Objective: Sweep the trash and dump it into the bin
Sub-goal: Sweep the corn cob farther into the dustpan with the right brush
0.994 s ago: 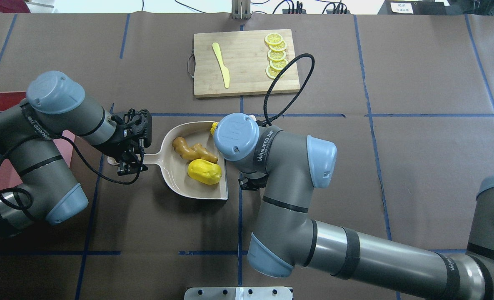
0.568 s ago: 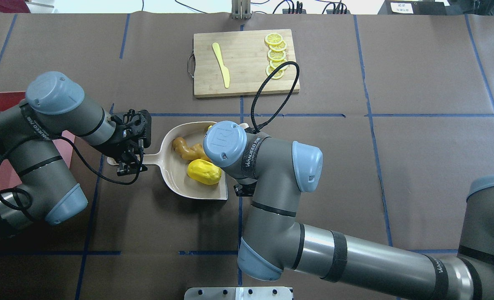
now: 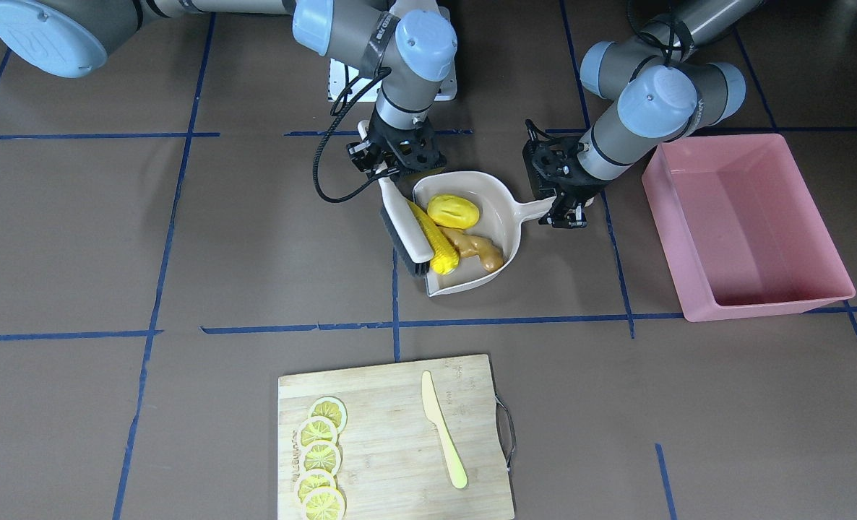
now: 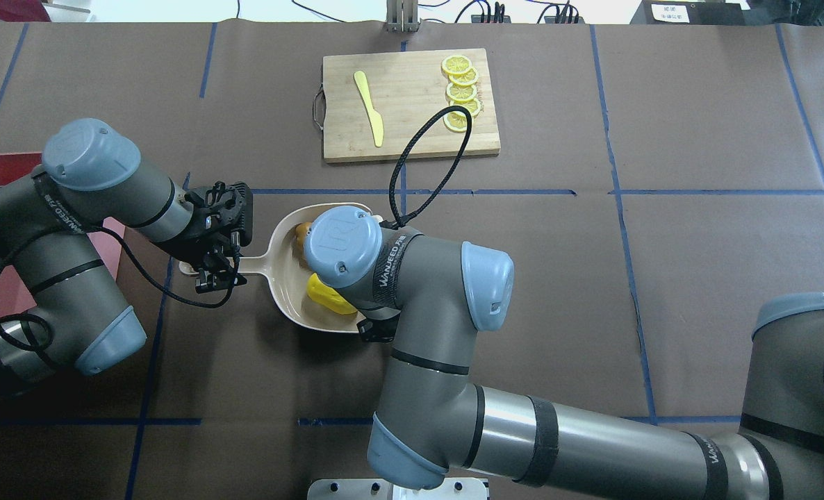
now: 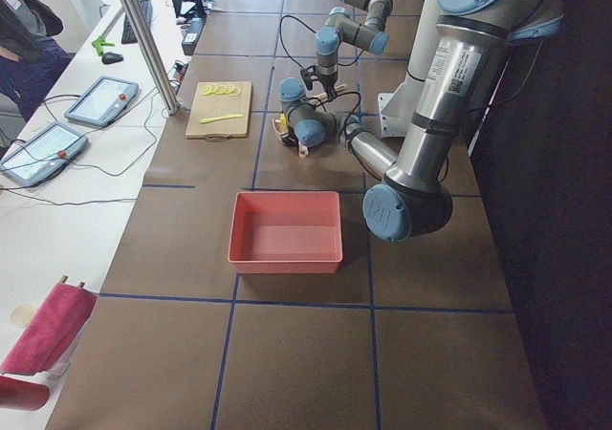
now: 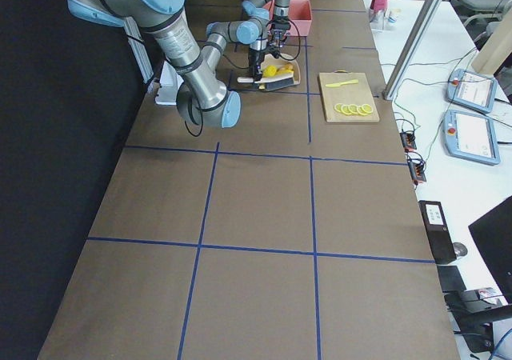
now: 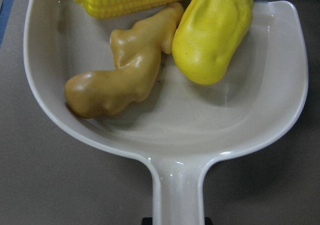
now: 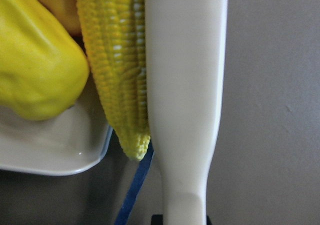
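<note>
The beige dustpan (image 3: 504,209) lies flat on the table with the trash in it: the yellow lumpy vegetable (image 3: 453,210), the tan ginger root (image 3: 479,251) and the corn cob (image 3: 436,242) at its open mouth. My left gripper (image 3: 566,213) is shut on the dustpan's handle (image 4: 256,262). My right gripper (image 3: 392,170) is shut on the handle of a white brush (image 3: 407,231), whose side presses against the corn cob (image 8: 117,70). The pink bin (image 3: 754,231) stands empty just beyond my left gripper. In the overhead view my right wrist hides most of the pan.
A wooden cutting board (image 3: 392,440) with lemon slices (image 3: 320,455) and a pale yellow knife (image 3: 443,440) lies across the table from the pan. A black cable loop (image 4: 429,160) rises from my right wrist toward the board.
My right arm has moved left in the overhead view, carrying the brush and the corn cob into the dustpan's mouth. The left arm and the pan have stayed put.
</note>
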Action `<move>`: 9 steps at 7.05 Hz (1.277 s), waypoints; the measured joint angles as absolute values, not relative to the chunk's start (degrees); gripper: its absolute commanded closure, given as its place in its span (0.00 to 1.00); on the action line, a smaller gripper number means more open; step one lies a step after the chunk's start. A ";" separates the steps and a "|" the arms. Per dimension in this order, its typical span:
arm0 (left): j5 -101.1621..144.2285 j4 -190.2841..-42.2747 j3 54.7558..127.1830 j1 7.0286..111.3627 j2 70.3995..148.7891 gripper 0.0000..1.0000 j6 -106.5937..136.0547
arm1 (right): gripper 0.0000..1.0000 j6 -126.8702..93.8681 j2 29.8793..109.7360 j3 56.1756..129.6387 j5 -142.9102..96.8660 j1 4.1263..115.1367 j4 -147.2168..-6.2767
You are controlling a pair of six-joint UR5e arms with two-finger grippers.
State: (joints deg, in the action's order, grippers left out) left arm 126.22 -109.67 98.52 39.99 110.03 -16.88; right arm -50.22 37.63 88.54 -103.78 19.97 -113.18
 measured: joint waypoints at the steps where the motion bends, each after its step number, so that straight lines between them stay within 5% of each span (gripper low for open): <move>1: 126.21 -109.65 98.52 39.99 110.04 1.00 -16.88 | 1.00 -50.46 36.99 88.16 -103.82 19.20 -113.10; 9: 126.68 -114.52 97.77 39.90 109.73 1.00 -9.34 | 1.00 -53.16 33.18 87.44 -106.78 19.19 -111.74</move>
State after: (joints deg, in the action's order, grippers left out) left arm 126.68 -114.52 97.77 39.90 109.73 -9.34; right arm -53.16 33.18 87.44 -106.78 19.19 -111.74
